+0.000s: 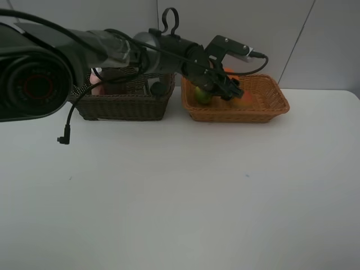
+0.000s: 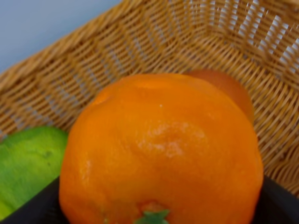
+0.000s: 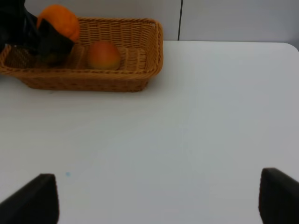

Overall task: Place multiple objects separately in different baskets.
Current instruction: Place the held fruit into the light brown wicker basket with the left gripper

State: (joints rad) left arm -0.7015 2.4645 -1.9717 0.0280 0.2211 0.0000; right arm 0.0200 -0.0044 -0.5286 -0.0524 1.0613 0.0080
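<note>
Three fruits now sit with the light basket (image 1: 270, 101), at the upper right of the high view: the orange (image 2: 163, 149), which my left gripper (image 1: 225, 84) has between its jaws over the basket, the green citrus (image 1: 202, 95) just beside it, and the peach-like fruit (image 3: 103, 55) resting on the basket floor. From my left wrist the orange fills the lower middle of the frame, glossy, faintly dimpled, with a green stem scrap at the lower edge; dark jaw edges show at both lower corners, spread wide around it. Whether I grip it or have already let it settle I cannot tell.

My right gripper (image 3: 159, 196) is parked over bare table (image 1: 180, 197), its fingers (image 3: 32, 198) set wide apart with nothing between them.

By my reckoning the sorting is nearly finished: no item is left on the white tabletop. The dark basket (image 1: 124, 104), upper left of the high view, is deeper, with a tight brown weave; something pinkish shows at its left end, but my own arm hides most of its contents. The light basket is shallower, orange-tan wicker with open ribbed walls. What remains is freeing the orange and backing out.
</note>
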